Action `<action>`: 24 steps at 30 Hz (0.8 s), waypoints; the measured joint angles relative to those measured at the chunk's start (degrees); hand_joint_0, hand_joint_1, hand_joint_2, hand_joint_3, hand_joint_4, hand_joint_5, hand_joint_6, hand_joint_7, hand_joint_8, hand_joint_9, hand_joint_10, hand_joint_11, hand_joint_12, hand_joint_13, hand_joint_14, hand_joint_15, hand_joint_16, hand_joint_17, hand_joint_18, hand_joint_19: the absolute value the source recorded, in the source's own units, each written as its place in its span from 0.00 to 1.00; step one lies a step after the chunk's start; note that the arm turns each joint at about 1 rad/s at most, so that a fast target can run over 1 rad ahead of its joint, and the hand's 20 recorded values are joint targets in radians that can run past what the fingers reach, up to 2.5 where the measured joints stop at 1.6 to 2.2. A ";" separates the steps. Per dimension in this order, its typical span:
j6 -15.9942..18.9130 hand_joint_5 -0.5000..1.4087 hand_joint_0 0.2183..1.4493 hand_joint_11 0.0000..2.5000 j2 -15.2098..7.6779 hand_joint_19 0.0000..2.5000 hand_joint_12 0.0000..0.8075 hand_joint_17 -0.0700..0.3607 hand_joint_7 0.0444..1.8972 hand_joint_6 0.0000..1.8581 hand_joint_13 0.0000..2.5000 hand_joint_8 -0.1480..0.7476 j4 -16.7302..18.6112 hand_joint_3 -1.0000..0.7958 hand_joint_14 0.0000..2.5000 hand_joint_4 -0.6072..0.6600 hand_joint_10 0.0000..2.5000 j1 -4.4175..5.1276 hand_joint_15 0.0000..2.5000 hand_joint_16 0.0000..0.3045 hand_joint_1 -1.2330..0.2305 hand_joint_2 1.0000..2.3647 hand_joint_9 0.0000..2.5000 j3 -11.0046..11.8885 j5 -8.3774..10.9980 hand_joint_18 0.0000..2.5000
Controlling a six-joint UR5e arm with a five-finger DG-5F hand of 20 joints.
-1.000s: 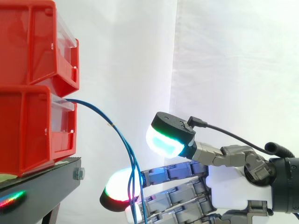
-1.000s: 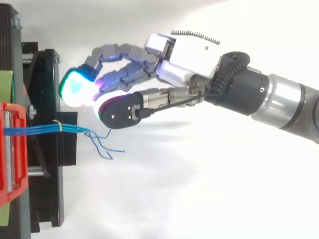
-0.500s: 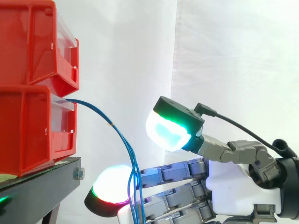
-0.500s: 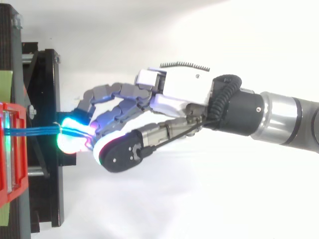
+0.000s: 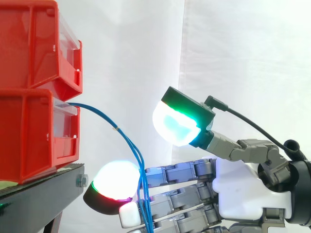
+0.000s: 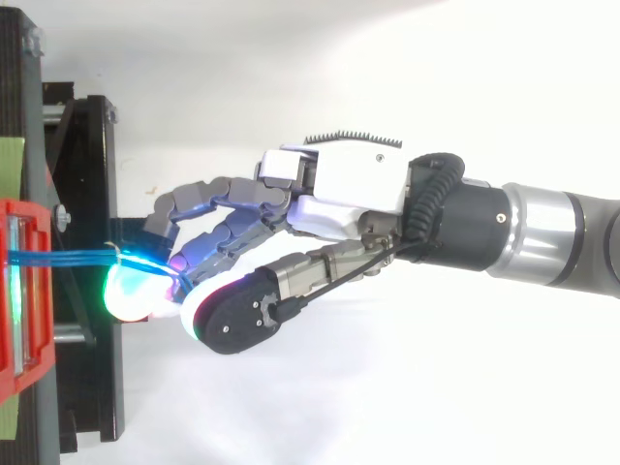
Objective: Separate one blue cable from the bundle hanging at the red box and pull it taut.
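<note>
A bundle of thin blue cables [image 5: 121, 138] leaves the lower red bin [image 5: 34, 136] and arcs down to the right, tied by a small band partway along. My hand [image 5: 243, 187] reaches in from the right, open, with its fingers stretched toward the bins. The hanging strands cross in front of those fingers [image 5: 170, 174], close beside a white-glowing fingertip [image 5: 112, 187]. The thumb pad, glowing cyan and green, is raised well above the fingers and clear of the cables. From above, the cables [image 6: 68, 257] run from the bin [image 6: 19, 291] to the glowing fingertips [image 6: 136, 291], which cover their loose ends.
A second red bin [image 5: 34, 43] sits on top of the lower one. Both rest on a black stand [image 5: 43, 194] whose edge lies just left of my fingertips. A white curtain hangs behind.
My hand has moved toward the bins and across under the bundle. The fingertips now lie at the strands, hiding the loose ends that hung free a second ago.
</note>
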 measured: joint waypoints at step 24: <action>0.41 0.17 0.33 0.25 0.10 0.22 0.42 0.37 0.56 0.27 0.29 0.47 0.08 0.33 0.01 0.62 0.01 -1.49 0.20 0.13 0.38 0.01 0.30 0.07 -0.24 0.25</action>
